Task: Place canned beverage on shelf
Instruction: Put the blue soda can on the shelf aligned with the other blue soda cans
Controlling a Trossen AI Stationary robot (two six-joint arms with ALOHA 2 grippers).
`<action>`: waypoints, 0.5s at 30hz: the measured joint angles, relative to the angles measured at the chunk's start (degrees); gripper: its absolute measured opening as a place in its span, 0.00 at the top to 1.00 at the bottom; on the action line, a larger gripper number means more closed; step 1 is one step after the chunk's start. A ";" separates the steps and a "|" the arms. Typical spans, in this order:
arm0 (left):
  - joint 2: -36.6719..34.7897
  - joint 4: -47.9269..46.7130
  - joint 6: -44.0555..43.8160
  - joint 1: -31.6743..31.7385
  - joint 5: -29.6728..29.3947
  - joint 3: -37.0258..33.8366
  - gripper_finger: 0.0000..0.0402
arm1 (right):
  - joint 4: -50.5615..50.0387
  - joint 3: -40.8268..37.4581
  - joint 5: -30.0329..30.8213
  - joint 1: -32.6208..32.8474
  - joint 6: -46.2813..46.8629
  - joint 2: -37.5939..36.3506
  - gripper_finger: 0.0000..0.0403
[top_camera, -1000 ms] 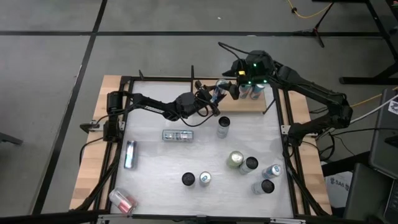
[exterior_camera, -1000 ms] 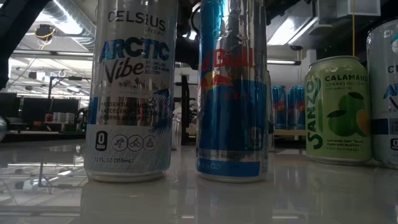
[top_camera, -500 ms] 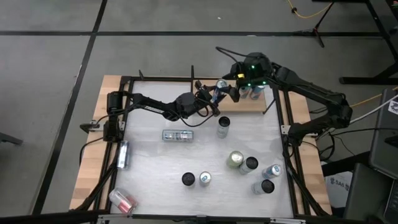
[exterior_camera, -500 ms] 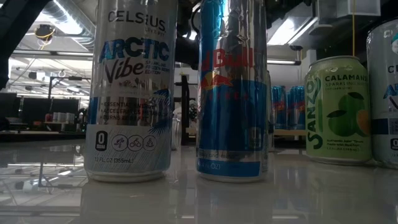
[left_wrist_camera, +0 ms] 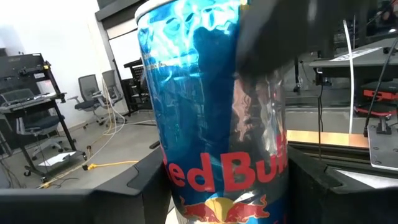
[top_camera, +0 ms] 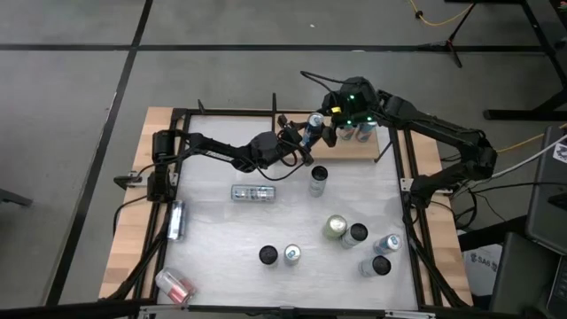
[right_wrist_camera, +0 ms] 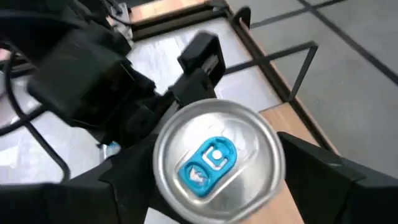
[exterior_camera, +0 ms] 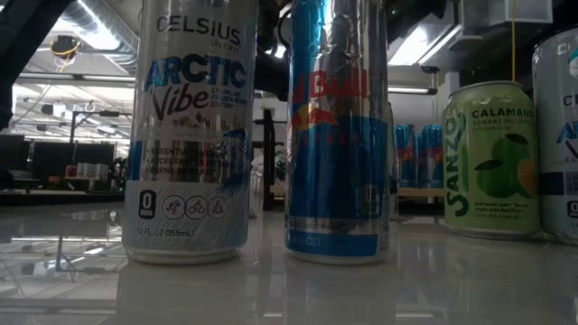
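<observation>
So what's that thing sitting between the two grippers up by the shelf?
A blue Red Bull can, between left gripper and right gripper in the high view; both wrist views show it close.

Around your table you have a grey floor [top_camera: 80, 80] crossed by dark lines [top_camera: 115, 106]. A yellow cable [top_camera: 434, 18] lies on it at the far side, next to a black stand [top_camera: 461, 40]. Looking level across the table, you see a dim hall with long ceiling lights [exterior_camera: 99, 23] and exposed ducting overhead, and desks with equipment [exterior_camera: 54, 171] on the left. The left wrist view gives you a white wall [left_wrist_camera: 50, 43], grey office chairs [left_wrist_camera: 90, 93], a metal rack [left_wrist_camera: 28, 106] and another yellow cable [left_wrist_camera: 106, 167] on the floor.
</observation>
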 joint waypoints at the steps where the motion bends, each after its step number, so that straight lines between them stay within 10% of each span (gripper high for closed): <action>1: 0.00 0.00 0.00 0.00 0.00 0.00 0.46 | -0.07 0.00 0.00 0.00 0.00 0.52 0.24; 15: 0.00 -0.07 -0.04 0.00 -0.15 0.00 0.37 | 0.03 -0.02 0.52 0.02 -0.10 1.50 0.48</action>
